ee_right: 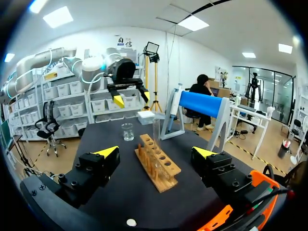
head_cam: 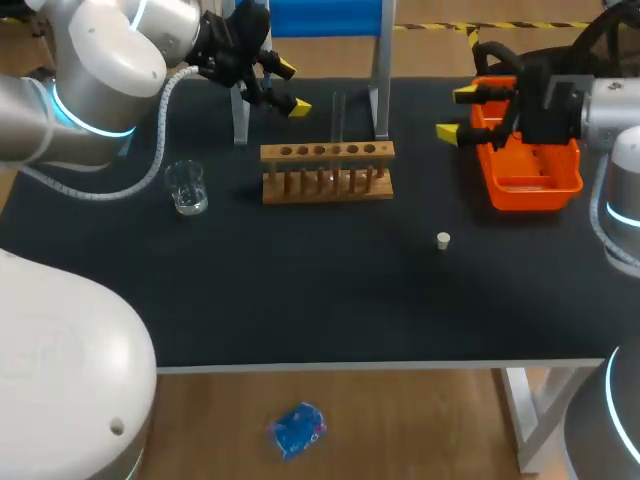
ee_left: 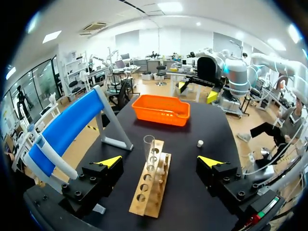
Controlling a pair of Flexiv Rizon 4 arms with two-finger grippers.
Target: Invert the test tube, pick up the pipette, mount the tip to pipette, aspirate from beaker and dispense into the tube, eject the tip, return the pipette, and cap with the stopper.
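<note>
- My left claw [head_cam: 291,87] is spread wide with nothing in it. It hangs over the far part of the table [head_cam: 330,290], just left of the test tube [head_cam: 338,118]. In its wrist view the rack sits ahead of it, in line with the gap between the fingers.
- My right claw [head_cam: 458,112] is also wide and empty, up over the left wall of the orange tray [head_cam: 528,167] near the far right corner.
- The tube stands upright in one of the middle holes of the wooden rack [head_cam: 327,153], with most of its length sticking up above the top bar. The rack sits toward the far edge, about mid-table.
- Handling guess: it's thin clear glass, so light, stiff, slick and easy to crack or shoot out of the pads. I'd pinch the bare stretch above the rack with a gentle squeeze. Then I'd lift straight up until it clears the hole before turning it over.
- The beaker [head_cam: 186,188] is off toward the left edge, well apart from the rack.
- The little white stopper [head_cam: 443,239] lies alone on the table, right of the middle.
- The blue stand [head_cam: 320,15] is at the far edge behind the rack. I can't make out the pipette well enough to say more.
</note>
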